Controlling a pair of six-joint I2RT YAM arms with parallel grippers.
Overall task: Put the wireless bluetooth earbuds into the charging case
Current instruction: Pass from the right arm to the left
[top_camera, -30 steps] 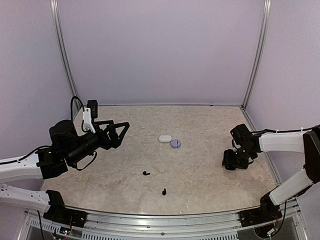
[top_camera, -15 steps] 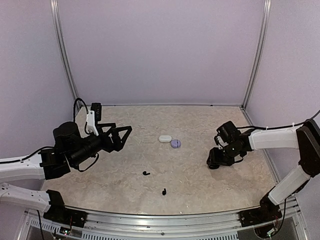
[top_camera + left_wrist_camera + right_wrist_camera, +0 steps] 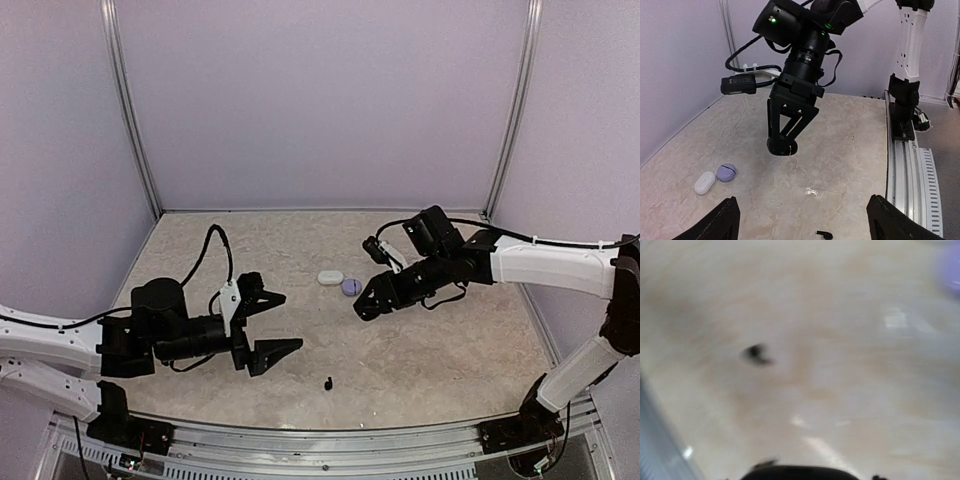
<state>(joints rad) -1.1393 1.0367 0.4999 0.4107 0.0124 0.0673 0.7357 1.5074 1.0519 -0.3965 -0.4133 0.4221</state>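
Clearance check, worktop (image 3: 450, 350) centre
Right claw (image 3: 366, 308) is hanging just beside the lavender case (image 3: 351, 287) and white case (image 3: 330, 277); left claw (image 3: 272, 325) is occupying the near-left; open surface is lying right of the black earbud (image 3: 328, 382).

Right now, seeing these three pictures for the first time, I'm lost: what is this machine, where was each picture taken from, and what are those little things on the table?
This is a robot: a left arm and a right arm, bolted at the near edge of a table. The wide picture comes from a fixed camera above and behind them. The other two come from a small camera on each wrist, and the right one's is blurred. The left hand is open and holds nothing. The right hand hangs near a white case and a lavender case, both pebble-shaped. It holds a small round black case between its fingers. A tiny black earbud lies near the front edge.
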